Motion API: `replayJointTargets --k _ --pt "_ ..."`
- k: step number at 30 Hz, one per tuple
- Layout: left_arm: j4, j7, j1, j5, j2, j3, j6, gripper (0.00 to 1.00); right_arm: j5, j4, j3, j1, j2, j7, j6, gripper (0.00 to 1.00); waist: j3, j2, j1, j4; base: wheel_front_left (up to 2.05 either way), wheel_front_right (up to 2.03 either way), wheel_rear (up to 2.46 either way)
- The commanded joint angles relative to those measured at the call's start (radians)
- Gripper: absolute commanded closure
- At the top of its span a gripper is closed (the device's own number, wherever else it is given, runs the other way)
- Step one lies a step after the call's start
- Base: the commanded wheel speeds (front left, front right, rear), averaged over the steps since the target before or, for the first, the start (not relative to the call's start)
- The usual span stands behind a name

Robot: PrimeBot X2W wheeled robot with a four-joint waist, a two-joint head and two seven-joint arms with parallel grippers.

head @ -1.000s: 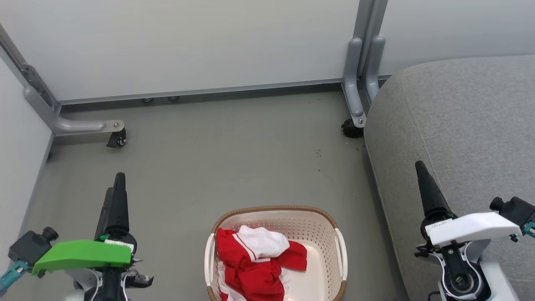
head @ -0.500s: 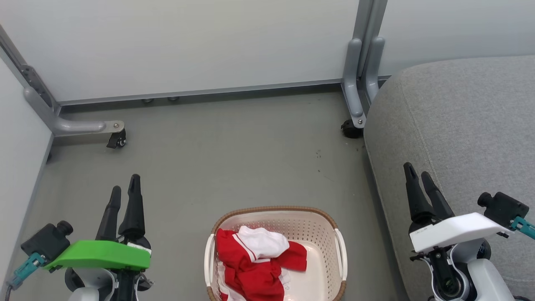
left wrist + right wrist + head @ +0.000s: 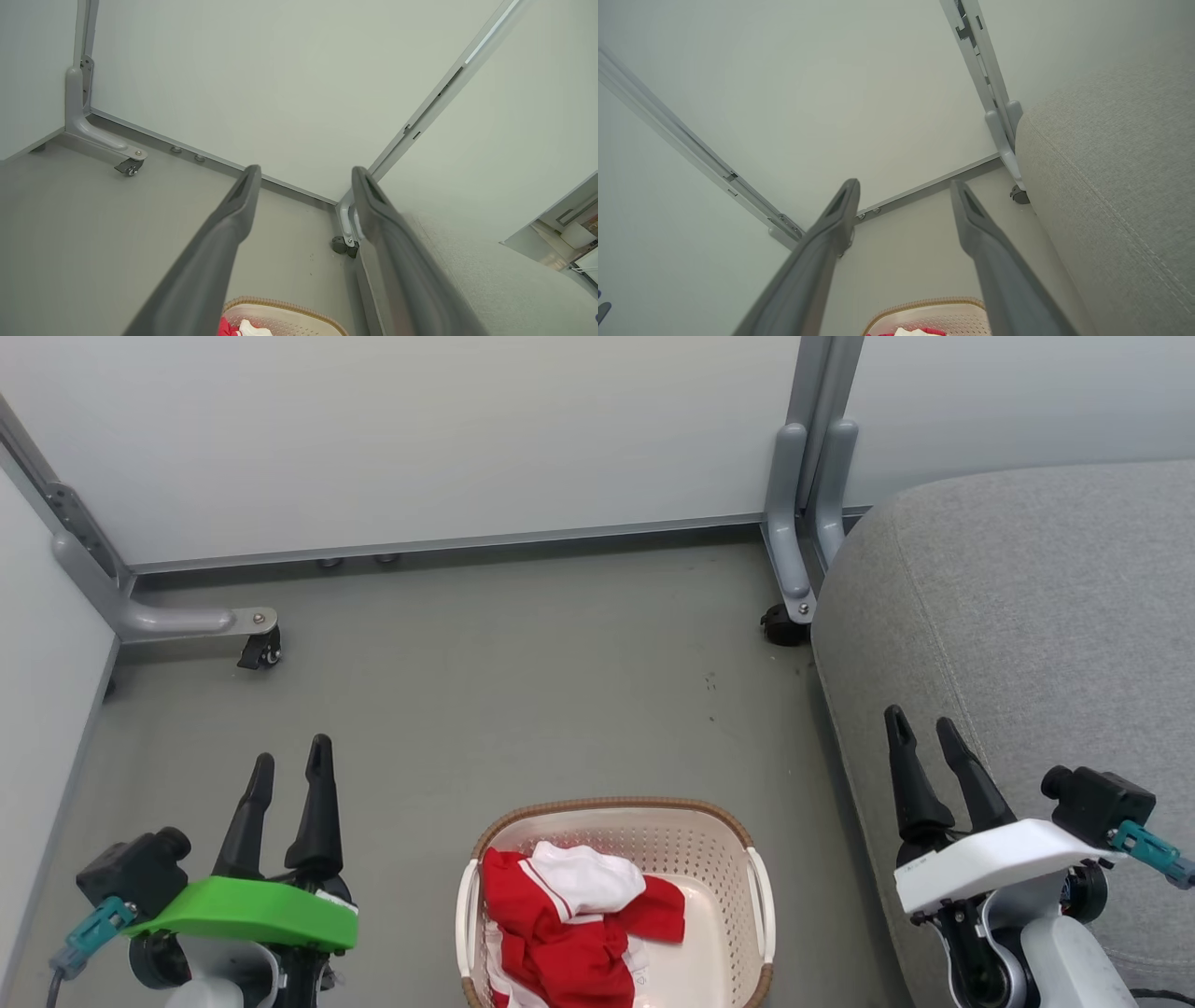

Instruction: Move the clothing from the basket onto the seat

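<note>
Grey floor (image 3: 523,691); pale partition panels (image 3: 420,429) on metal feet (image 3: 177,616) with casters (image 3: 261,651).

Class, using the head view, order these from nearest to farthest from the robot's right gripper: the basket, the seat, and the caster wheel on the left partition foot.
1. The seat: right beside the right gripper, on its right.
2. The basket: on the floor to the gripper's left, at the view's bottom centre.
3. The caster wheel: far left, near the wall.
</note>
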Motion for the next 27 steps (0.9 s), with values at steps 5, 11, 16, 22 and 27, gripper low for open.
replayJointTargets --k 5,11,16,22,27 --pt "0.005 -0.022 -0.003 0.079 0.006 -0.006 0.0 0.0 -0.08 0.001 0.006 -0.018 0.005 -0.023 0.002 0.0 -0.001 0.0 -0.0001 0.0 0.0 0.0 0.0" --pt "0.022 -0.038 0.002 0.142 0.007 -0.007 0.0 0.0 -0.141 0.016 0.011 -0.018 0.009 -0.039 0.002 0.0 -0.001 0.0 -0.0001 0.0 0.0 0.0 0.0" --pt "0.033 -0.05 0.005 0.196 0.004 -0.005 0.001 0.0 -0.188 0.028 0.015 -0.018 0.012 -0.051 0.002 0.0 -0.001 0.0 -0.0001 0.0 0.0 0.0 0.0" --pt "0.046 -0.064 0.009 0.256 0.0 0.0 0.001 0.0 -0.244 0.033 0.018 -0.02 0.014 -0.065 0.002 0.0 0.0 0.0 -0.0001 -0.001 0.0 0.0 0.0" --pt "0.061 -0.076 0.01 0.301 -0.003 0.001 0.001 0.0 -0.291 0.043 0.021 -0.021 0.017 -0.077 0.003 0.0 0.002 0.0 -0.0001 -0.002 0.0 0.0 0.0"
